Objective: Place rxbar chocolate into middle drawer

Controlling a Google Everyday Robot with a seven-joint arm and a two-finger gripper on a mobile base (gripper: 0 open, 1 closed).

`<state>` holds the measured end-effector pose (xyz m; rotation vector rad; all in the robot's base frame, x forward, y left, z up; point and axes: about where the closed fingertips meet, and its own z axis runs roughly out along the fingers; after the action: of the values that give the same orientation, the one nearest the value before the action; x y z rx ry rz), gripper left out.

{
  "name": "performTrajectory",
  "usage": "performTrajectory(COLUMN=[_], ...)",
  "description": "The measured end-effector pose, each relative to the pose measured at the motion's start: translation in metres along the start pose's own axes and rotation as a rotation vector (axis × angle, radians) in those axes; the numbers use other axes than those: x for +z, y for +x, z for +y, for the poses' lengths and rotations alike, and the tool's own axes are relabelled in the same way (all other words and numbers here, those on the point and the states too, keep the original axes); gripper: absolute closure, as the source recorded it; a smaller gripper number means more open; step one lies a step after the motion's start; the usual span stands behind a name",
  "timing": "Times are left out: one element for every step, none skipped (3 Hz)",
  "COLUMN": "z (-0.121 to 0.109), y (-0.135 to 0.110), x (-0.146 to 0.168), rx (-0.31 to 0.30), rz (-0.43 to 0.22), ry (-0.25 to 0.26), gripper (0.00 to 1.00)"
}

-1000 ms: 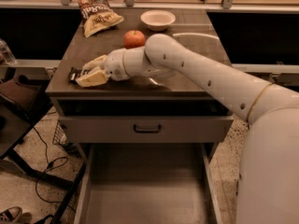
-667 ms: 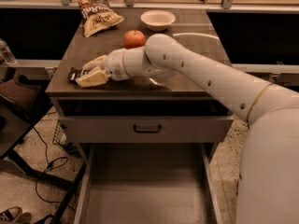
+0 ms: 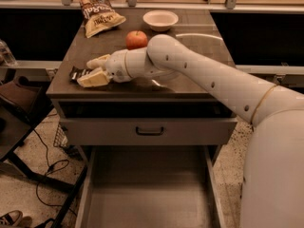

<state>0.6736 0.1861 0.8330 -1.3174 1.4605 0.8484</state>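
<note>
The rxbar chocolate is seen lying flat at the left edge of the surface, not yet lifted. The gripper is set low at it, its fingers spread either side and released, apparently so that a pinch can be made. Below, the middle drawer is pulled out to receive it.

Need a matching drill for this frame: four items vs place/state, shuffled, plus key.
Items:
1. rxbar chocolate
2. apple
3. bowl
4. middle drawer

Place/state:
A. pulled open, below the counter
B. counter's front left edge, at the gripper
C. white, at the back of the counter
D. red, mid-counter

Pairs: 1-B, 2-D, 3-C, 4-A
</note>
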Motion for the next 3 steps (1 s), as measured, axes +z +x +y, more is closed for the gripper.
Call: performTrajectory(z=[0.0001,0.0002,0.0020], y=[0.0000,-0.0001,-0.0006], x=[0.0002,0.0003,0.0029], rx=[0.000,0.000,0.000], rz=[0.000,0.000,-0.001], ry=[0.000,-0.001,-0.006], gripper=[0.00,0.00,0.19])
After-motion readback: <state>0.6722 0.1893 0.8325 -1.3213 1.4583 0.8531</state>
